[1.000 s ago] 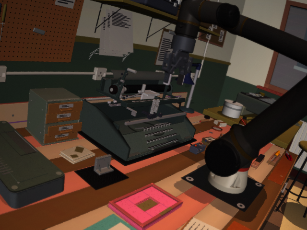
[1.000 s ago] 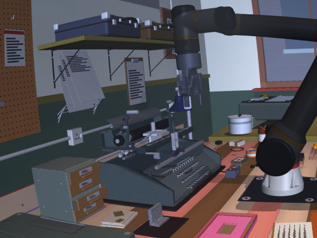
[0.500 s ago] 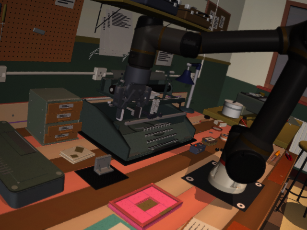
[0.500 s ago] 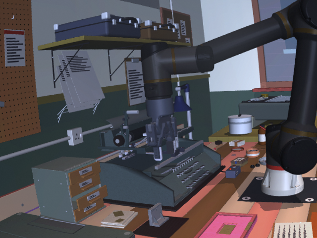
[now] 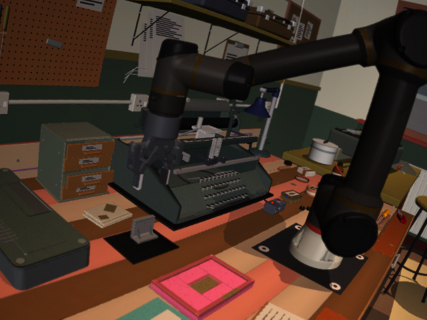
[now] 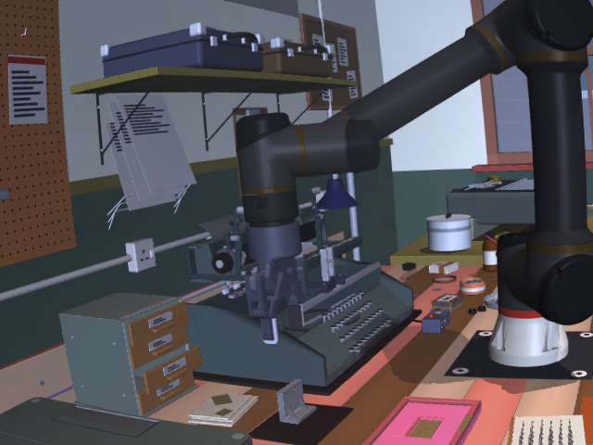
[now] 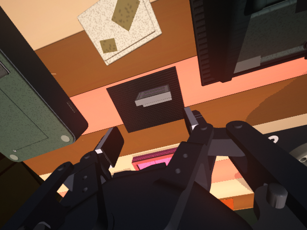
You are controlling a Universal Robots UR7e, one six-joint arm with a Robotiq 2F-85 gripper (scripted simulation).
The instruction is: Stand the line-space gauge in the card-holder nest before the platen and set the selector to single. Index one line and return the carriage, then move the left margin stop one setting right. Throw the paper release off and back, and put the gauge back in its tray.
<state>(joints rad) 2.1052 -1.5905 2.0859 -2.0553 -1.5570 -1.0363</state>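
Note:
The grey line-space gauge (image 5: 142,228) (image 6: 293,401) (image 7: 153,98) stands on a black mat (image 5: 140,244) on the bench, in front of the dark green typewriter (image 5: 193,179) (image 6: 306,311). My gripper (image 5: 151,179) (image 6: 270,316) (image 7: 148,131) hangs in front of the typewriter's front left corner, roughly above the gauge; it is open and holds nothing. A pale notched upright piece (image 5: 215,148) (image 6: 326,262) stands on the rail before the platen.
The typewriter's left edge lies behind my fingers. A small drawer cabinet (image 5: 77,162) stands to its left, a stack of cards (image 5: 107,213) in front of that, and a dark case lid (image 5: 34,234) further left. A pink tray (image 5: 203,284) lies near the bench front.

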